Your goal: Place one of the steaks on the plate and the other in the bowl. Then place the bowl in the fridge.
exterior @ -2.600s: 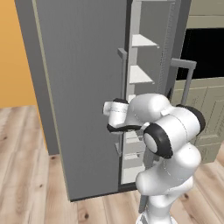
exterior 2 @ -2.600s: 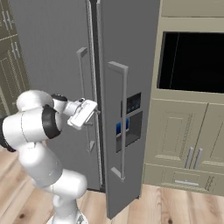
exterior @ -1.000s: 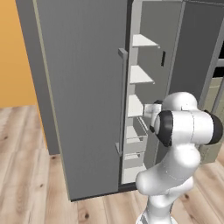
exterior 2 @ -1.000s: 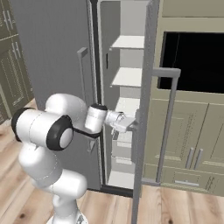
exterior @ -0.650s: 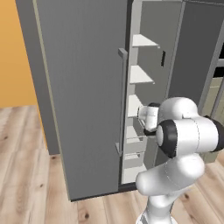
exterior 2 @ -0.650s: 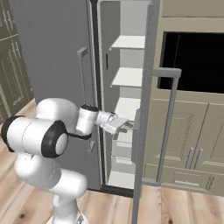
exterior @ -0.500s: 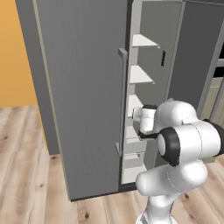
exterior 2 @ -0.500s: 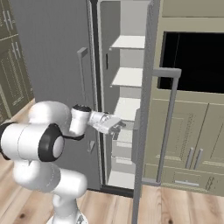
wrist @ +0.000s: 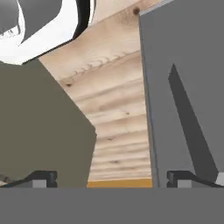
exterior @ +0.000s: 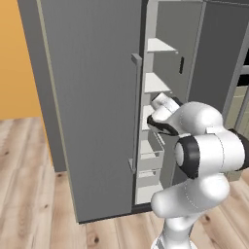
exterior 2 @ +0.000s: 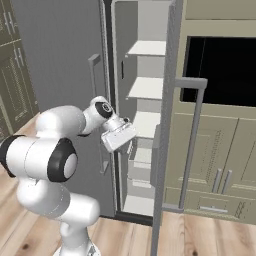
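Tall grey double-door fridge (exterior: 92, 97) is filling the left and centre of the left base view; its left door is sitting closed with a long vertical handle (exterior: 135, 112), its right door (exterior 2: 167, 125) is standing swung open, edge-on in the centre of the right base view, with its own long grey handle (exterior 2: 192, 140) facing right.

White inner shelves (exterior 2: 147, 87) are showing in the open compartment, stacked from upper centre down to pale drawers (exterior 2: 137, 170) at lower centre of the right base view.

White arm's two-finger gripper (exterior 2: 127, 131) is sitting just in front of the open compartment, centre-left of the right base view, roughly level with the third shelf. In the left base view the white hand (exterior: 163, 104) is poking past the closed door's edge at centre frame.

In the hand view, the two dark fingertips (wrist: 41, 178) are sitting far apart at bottom left and bottom right, with bare wooden floor (wrist: 118, 113) between them. Jaws are spread wide, gripping nothing.

Relative to the hand: a grey fridge panel with a dark ridge is taking up the right side of the hand view, a flat olive-grey surface (wrist: 39, 131) the lower left, my own white arm the upper left. Can't tell whether the hand is touching the fridge.

Beige cabinet fronts (exterior 2: 225, 165) and a black oven window (exterior 2: 220, 70) are sitting at right of the right base view.
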Available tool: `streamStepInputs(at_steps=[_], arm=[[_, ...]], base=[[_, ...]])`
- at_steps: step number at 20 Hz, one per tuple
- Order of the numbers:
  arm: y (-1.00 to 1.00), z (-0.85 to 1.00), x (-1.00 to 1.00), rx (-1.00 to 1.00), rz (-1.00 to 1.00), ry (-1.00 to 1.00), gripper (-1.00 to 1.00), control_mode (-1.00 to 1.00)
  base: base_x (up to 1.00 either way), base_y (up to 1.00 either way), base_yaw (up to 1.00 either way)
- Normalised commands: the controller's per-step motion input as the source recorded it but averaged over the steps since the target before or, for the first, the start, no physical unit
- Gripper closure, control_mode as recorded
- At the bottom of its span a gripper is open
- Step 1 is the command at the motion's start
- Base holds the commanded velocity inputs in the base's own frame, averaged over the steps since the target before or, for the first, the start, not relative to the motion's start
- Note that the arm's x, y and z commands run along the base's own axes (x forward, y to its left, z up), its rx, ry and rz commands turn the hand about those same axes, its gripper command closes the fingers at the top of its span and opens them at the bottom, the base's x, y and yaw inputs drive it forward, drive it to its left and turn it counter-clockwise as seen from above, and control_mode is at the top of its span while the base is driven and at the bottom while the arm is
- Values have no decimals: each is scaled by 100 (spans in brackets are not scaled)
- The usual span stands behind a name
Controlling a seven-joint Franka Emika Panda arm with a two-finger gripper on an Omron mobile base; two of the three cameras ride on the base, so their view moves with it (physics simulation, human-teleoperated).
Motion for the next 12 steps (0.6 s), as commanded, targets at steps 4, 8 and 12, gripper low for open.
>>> streamStepInputs(at_steps=[4, 8, 12], arm=[[43, -36, 11, 47, -54, -48, -100, -100], [89, -20, 0, 17, -50, -41, -100, -100], [81, -16, 1, 15, -52, -55, -100, -100]], base=[[0, 0, 0], [0, 0, 0], [0, 0, 0]])
